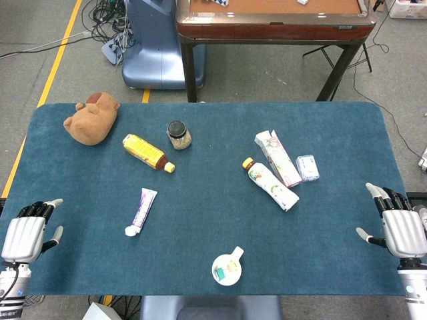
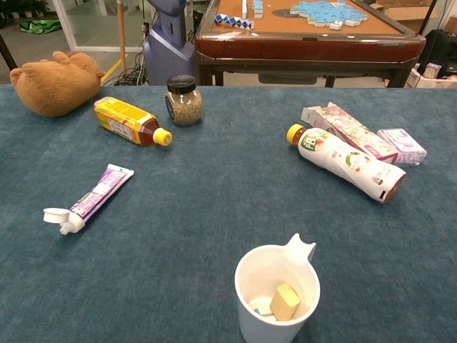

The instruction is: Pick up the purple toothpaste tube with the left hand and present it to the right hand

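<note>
The purple toothpaste tube (image 1: pixel 141 211) is lying flat on the counter (image 1: pixel 207 267), cap nearest. Both the left robot hand (image 1: pixel 27 230) and right robot hand (image 1: pixel 399 223) are resting apart, holding nothing. The left should be approaching from above, pinching mid-body across the tube.

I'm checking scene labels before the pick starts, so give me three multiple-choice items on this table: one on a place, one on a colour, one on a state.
1. Where does the purple toothpaste tube lie?
A. beside the white cup
B. on the robot's left half of the table
C. against the plush toy

2. What colour is the cap of the white drink bottle?
A. yellow
B. black
C. blue

3. How is the left hand?
A. holding the tube
B. open, holding nothing
C. resting on the jar

Answers: 1 B, it lies apart from the rest; 2 A, seen in both views; 3 B, the hand is at the table edge.
</note>
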Controlling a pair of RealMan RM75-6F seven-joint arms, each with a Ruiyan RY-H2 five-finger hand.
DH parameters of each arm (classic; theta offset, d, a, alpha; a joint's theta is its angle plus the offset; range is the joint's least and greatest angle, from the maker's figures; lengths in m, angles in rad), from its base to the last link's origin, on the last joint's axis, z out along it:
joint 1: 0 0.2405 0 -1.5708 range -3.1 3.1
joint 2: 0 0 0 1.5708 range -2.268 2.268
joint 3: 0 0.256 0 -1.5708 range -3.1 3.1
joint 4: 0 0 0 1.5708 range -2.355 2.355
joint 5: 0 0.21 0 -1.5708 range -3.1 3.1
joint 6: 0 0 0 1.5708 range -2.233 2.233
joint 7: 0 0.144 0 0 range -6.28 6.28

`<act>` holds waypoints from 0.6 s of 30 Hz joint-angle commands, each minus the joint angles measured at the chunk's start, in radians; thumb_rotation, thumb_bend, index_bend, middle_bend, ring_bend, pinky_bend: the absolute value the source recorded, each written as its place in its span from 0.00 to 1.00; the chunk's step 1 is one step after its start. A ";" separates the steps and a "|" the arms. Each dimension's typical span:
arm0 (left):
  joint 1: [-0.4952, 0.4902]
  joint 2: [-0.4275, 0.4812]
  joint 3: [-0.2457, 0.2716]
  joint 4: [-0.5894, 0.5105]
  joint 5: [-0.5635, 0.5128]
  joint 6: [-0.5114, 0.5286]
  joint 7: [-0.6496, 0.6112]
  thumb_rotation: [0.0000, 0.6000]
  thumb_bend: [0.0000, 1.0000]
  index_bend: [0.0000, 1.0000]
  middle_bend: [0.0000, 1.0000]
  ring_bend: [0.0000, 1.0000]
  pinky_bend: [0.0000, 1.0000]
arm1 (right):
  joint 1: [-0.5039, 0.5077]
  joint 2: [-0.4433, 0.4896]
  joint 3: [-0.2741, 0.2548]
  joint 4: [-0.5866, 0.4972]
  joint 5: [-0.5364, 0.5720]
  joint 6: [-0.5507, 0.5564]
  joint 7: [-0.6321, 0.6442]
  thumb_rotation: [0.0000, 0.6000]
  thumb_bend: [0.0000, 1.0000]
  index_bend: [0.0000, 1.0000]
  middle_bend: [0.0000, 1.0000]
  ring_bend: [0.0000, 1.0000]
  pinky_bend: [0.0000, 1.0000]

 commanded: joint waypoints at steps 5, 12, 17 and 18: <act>-0.013 0.003 0.000 0.002 0.003 -0.019 -0.019 1.00 0.34 0.22 0.29 0.21 0.24 | 0.003 0.010 0.004 -0.008 -0.003 -0.001 0.022 1.00 0.04 0.04 0.18 0.13 0.15; -0.061 0.016 -0.012 0.011 0.015 -0.082 -0.100 1.00 0.33 0.23 0.29 0.21 0.24 | 0.017 0.060 0.032 -0.048 -0.001 0.006 0.023 1.00 0.04 0.04 0.18 0.13 0.15; -0.122 0.032 -0.027 0.029 0.020 -0.169 -0.198 1.00 0.33 0.24 0.29 0.21 0.24 | 0.035 0.113 0.059 -0.088 0.009 0.000 0.005 1.00 0.04 0.04 0.18 0.13 0.15; -0.135 0.034 -0.030 0.034 0.021 -0.186 -0.220 1.00 0.33 0.24 0.29 0.21 0.23 | 0.038 0.122 0.063 -0.096 0.012 -0.001 0.002 1.00 0.04 0.04 0.18 0.12 0.15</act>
